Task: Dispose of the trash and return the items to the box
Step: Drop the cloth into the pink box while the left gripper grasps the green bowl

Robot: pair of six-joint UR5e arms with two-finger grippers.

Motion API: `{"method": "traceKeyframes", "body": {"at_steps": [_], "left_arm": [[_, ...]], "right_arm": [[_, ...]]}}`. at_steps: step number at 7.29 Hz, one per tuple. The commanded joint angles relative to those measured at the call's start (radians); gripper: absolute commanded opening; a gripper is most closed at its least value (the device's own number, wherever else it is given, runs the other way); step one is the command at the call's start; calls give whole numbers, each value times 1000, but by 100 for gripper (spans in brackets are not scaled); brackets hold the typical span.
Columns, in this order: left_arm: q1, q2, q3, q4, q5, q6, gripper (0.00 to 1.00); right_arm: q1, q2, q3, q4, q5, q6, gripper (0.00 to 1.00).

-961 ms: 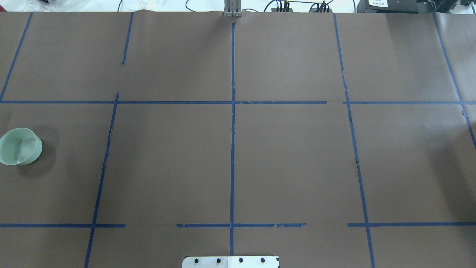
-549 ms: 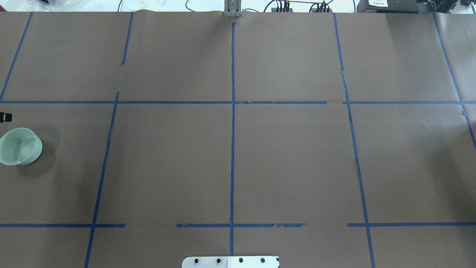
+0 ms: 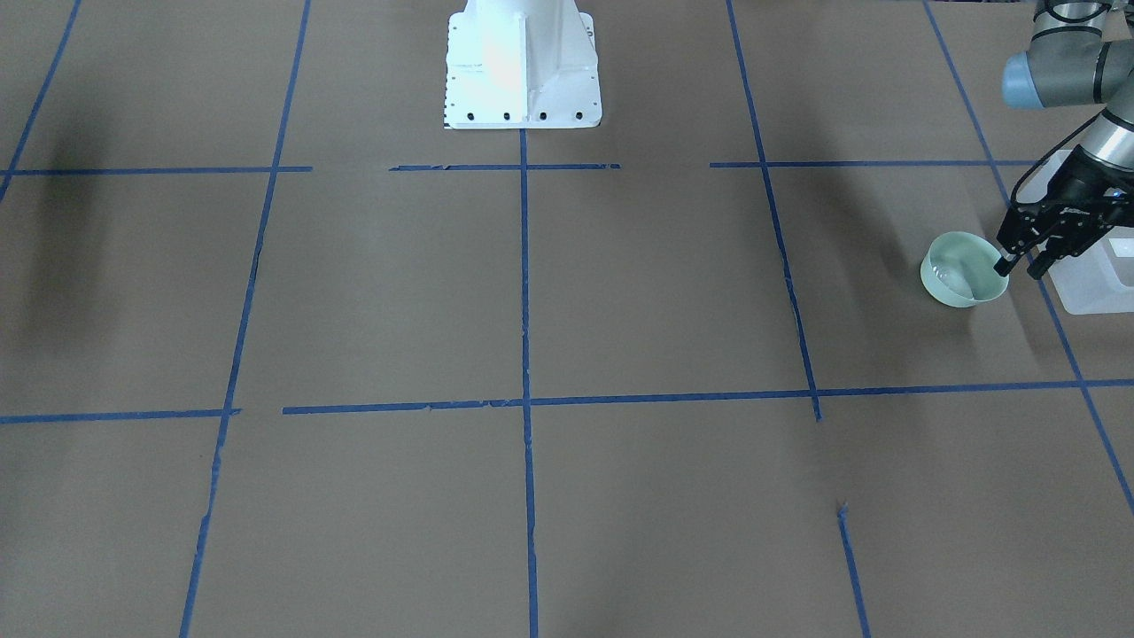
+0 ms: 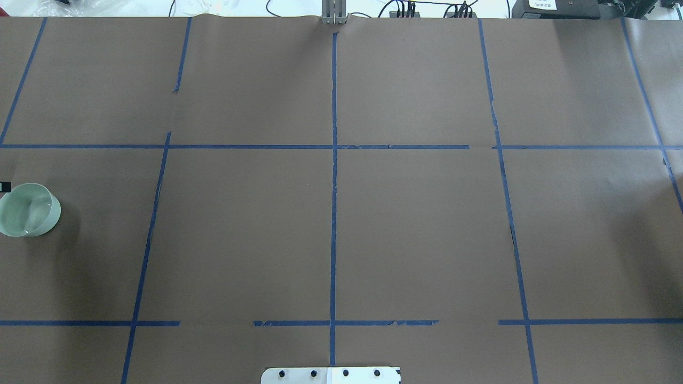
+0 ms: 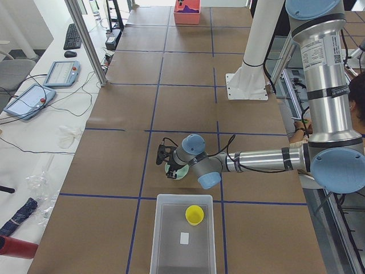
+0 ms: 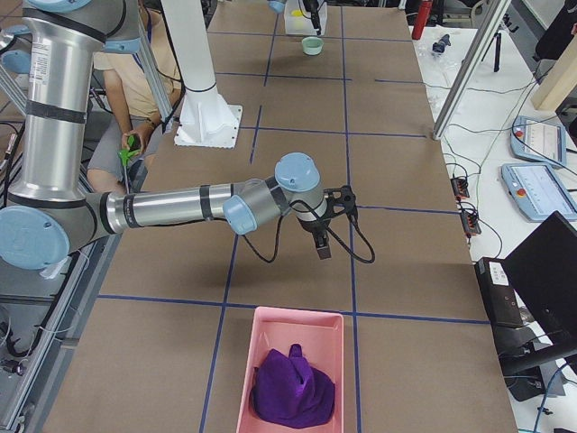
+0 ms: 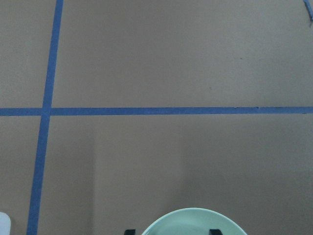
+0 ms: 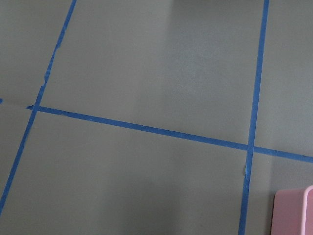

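Note:
The pale mint-green bowl (image 3: 961, 270) stands upright on the brown table, at the left edge of the overhead view (image 4: 29, 209). My left gripper (image 3: 1017, 268) is open and low at the bowl's rim. In the left wrist view the bowl (image 7: 194, 224) fills the bottom edge, with one fingertip (image 7: 213, 231) over its inside and the other outside. The translucent box (image 5: 183, 234) stands beside the bowl and holds the yellow cup (image 5: 194, 214). My right gripper (image 6: 322, 244) hangs over bare table far away; it is open.
A pink bin (image 6: 293, 374) holding a purple cloth stands at the table's right end, and its corner shows in the right wrist view (image 8: 295, 210). The white robot base (image 3: 521, 62) stands at the table's middle edge. Blue tape lines divide the brown table.
A finger of my left gripper has come into the overhead view at the left edge and moved down toward the bowl. The bowl has not moved.

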Motion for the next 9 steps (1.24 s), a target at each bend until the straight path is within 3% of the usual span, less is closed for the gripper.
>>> {"method": "traceKeyframes", "body": {"at_steps": [1,2,3,4,5,7,8,9], "left_arm": [[34,-3,37,-10,39,-1,59],[67,-4,45,-12,71,-1,59],[84,-3,43,-13,78,-4,42],[85,-3,45,-16,78,-4,9],[87,-3,43,-15,78,0,0],[82,-3,23,-35,69,6,0],[81,2,-21,-21,22,15,0],[59,-6,-41,-21,-126,60,0]], "right_arm": [[-1,-3,0,0,-1,-3,100],[-1,-3,0,2,-1,-3,100],[-1,-3,-1,2,-10,-3,100],[-1,-3,-6,2,-13,-5,100],[-1,-3,-6,2,-11,-3,100],[-1,-3,-6,2,-13,-3,100],[-1,-3,-8,2,-13,-2,100],[-1,-3,-9,2,-13,-2,100]]}}
